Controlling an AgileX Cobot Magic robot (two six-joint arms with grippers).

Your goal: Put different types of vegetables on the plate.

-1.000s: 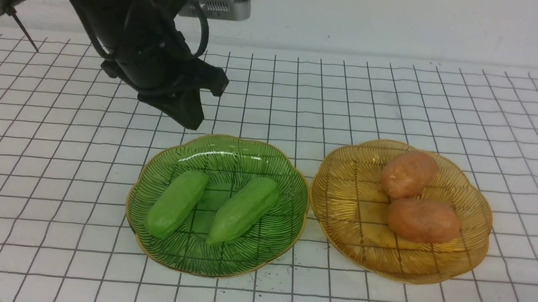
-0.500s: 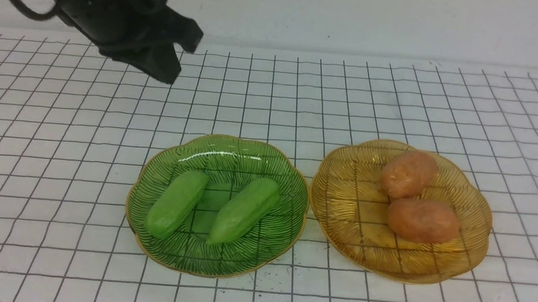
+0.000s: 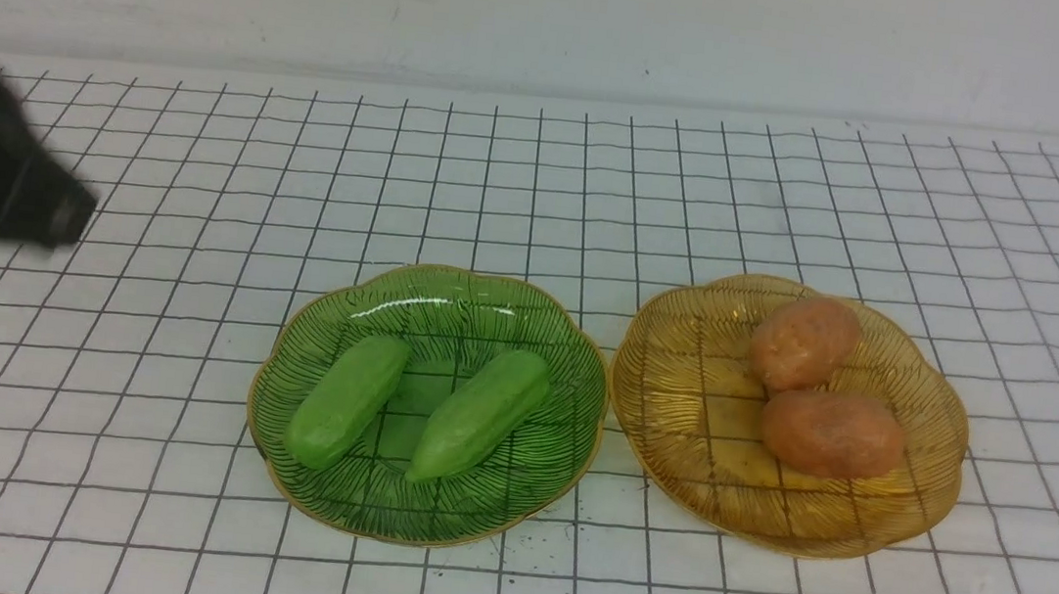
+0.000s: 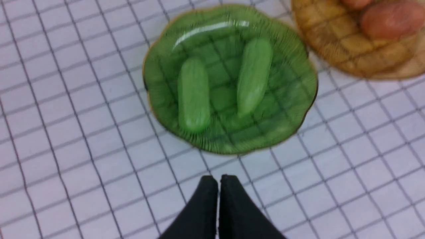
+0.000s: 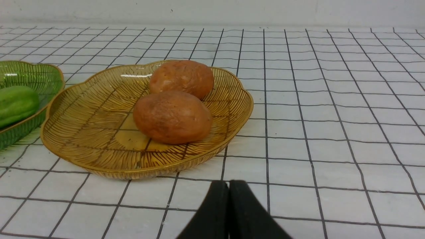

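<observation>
Two light-green cucumber-like pieces (image 3: 347,400) (image 3: 481,414) lie side by side in a green glass plate (image 3: 450,303). Two orange-brown potato-like ovals (image 3: 804,343) (image 3: 832,433) lie in an amber glass plate (image 3: 691,353) to its right. My left gripper (image 4: 218,179) is shut and empty, off the green plate's rim (image 4: 159,56); in the front view it is a dark blur (image 3: 57,208) at the left edge. My right gripper (image 5: 228,184) is shut and empty, in front of the amber plate (image 5: 99,109); it is out of the front view.
Both plates stand on a white cloth with a black grid (image 3: 796,197). A pale wall (image 3: 559,15) runs along the back edge of the table.
My left arm has swung from above and behind the green plate, up and then out to the far left edge of the front view. The vegetables and plates have not moved.
</observation>
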